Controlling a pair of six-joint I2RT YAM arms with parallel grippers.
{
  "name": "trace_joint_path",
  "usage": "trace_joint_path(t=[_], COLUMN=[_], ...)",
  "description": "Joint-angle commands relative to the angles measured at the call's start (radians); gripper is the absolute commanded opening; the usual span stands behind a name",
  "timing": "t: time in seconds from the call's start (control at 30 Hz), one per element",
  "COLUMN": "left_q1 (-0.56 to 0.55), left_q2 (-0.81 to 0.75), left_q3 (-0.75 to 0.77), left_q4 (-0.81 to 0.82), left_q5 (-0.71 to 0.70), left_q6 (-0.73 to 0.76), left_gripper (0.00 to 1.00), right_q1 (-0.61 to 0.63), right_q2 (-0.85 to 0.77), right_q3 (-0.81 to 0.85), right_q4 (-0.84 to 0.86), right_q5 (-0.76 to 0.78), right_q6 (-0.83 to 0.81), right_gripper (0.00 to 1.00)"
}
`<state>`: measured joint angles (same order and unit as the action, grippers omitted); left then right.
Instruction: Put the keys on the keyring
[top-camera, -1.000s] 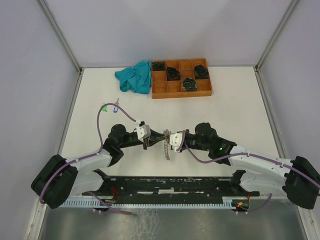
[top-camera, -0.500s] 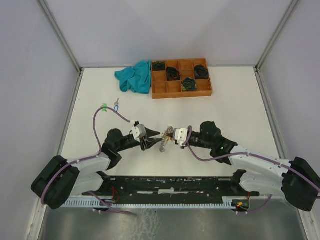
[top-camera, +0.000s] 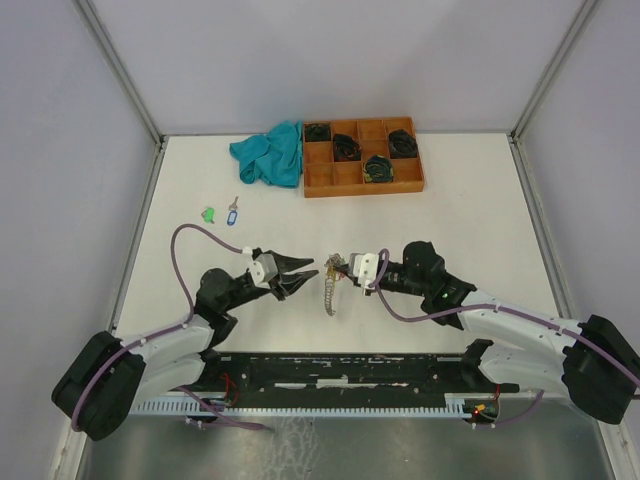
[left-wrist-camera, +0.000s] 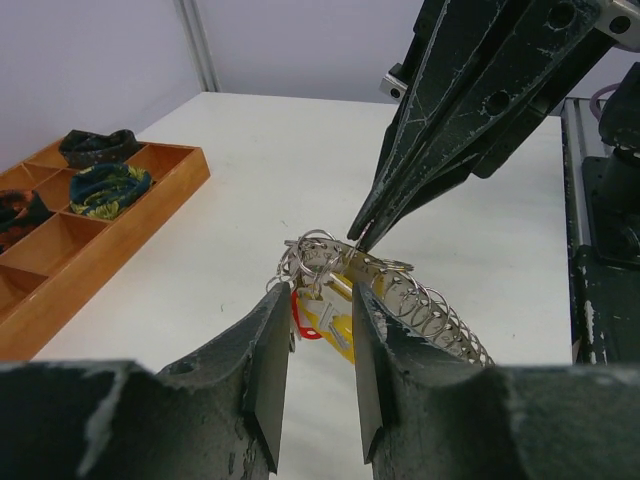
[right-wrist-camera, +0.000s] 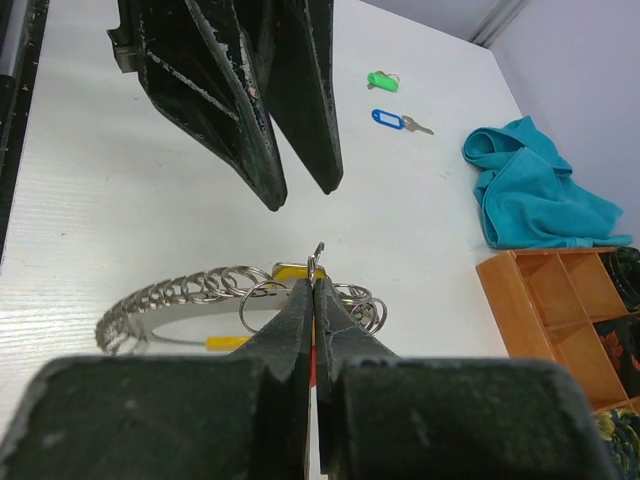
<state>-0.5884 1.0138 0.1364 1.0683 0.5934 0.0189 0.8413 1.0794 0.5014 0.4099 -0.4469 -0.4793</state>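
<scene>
Keyring (top-camera: 329, 292): mid-surface (top-camera: 470, 210), between both tools; red tag (left-wrist-camera: 303, 325) and yellow tag (left-wrist-camera: 338, 335) seemingly threaded.
Right tool (right-wrist-camera: 313, 283): clamped on keyring.
Left tool (left-wrist-camera: 320, 300): parted, empty, just beside keyring.
Remaining: green key (top-camera: 208, 214), blue key (top-camera: 232, 213), loose, close together.

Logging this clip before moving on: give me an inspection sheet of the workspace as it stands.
Surface: white table, no spills seen.
Job's things: keyring held at one end by right gripper, red tag and yellow tag on it; green-tagged key and blue-tagged key loose at far left.
Clutter: teal cloth beside orange-brown tray holding black coiled bundles.
Grippers: left gripper open, facing the keyring; right gripper shut on it.
Cables: purple cable loops off each arm.
Surroundings: pale walls, metal frame posts.
</scene>
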Motion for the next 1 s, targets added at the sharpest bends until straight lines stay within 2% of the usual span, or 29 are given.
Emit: trace_joint_path(t=[0.0,0.27,0.37,0.73,0.97], left_q1=[0.005,0.005,0.004,0.005,0.004], left_q2=[0.001,0.078,0.097,0.173,0.241], left_q3=[0.031,0.077,0.088,0.151,0.173], left_q4=[0.068,0.070,0.070,0.026,0.023], left_q5=[0.001,0.144,0.150,0.142,0.220], left_q6=[0.000,0.023,0.033,0.026,-0.014], left_gripper=[0.37,0.33,0.32,0.16,0.15], right_q1=[-0.005,-0.005,-0.005,-0.005,-0.005], right_q2=[-0.012,-0.011,-0.010,-0.014,-0.031], right_q3=[0.017,0.025,0.027,0.037,0.033], right_q4=[0.070,0.065,0.067,0.053,0.072], right_q5=[-0.043,-0.057,-0.067,-0.121,-0.103], right_q6=[0.000,-0.002,0.000,0.013,0.021], right_gripper=[0.01,0.01,0.01,0.01,0.01])
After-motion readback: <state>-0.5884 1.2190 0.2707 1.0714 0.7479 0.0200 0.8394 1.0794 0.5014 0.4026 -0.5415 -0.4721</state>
